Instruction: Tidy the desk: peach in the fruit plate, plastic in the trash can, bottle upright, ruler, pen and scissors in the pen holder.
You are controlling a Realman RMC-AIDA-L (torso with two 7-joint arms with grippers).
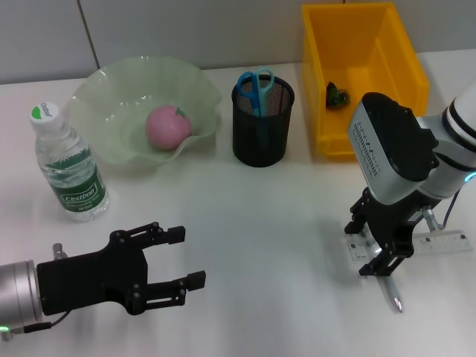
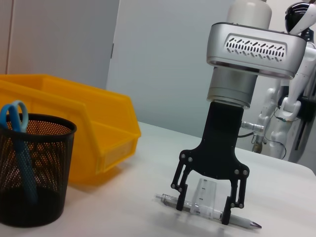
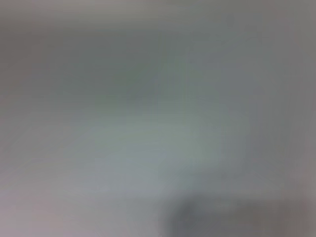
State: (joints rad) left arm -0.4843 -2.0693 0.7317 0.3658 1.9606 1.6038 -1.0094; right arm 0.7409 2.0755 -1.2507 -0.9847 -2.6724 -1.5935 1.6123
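Note:
A pink peach [image 1: 167, 125] lies in the pale green fruit plate [image 1: 104, 93]. The bottle [image 1: 71, 167] stands upright to the plate's left. Blue scissors [image 1: 256, 83] stick out of the black mesh pen holder [image 1: 262, 126]. A green plastic scrap [image 1: 337, 94] lies in the yellow trash can [image 1: 387, 44]. At the right front, my right gripper [image 1: 368, 249] is open and down at the table, with its fingers astride the ruler. The pen lies against the clear ruler [image 1: 446, 242]. My left gripper [image 1: 187, 257] is open and empty at the left front.
In the left wrist view the right gripper [image 2: 202, 213] stands over the pen [image 2: 242, 222] and ruler [image 2: 205, 190], with the pen holder [image 2: 34, 173] and yellow bin [image 2: 98, 133] to the left. The right wrist view shows only grey blur.

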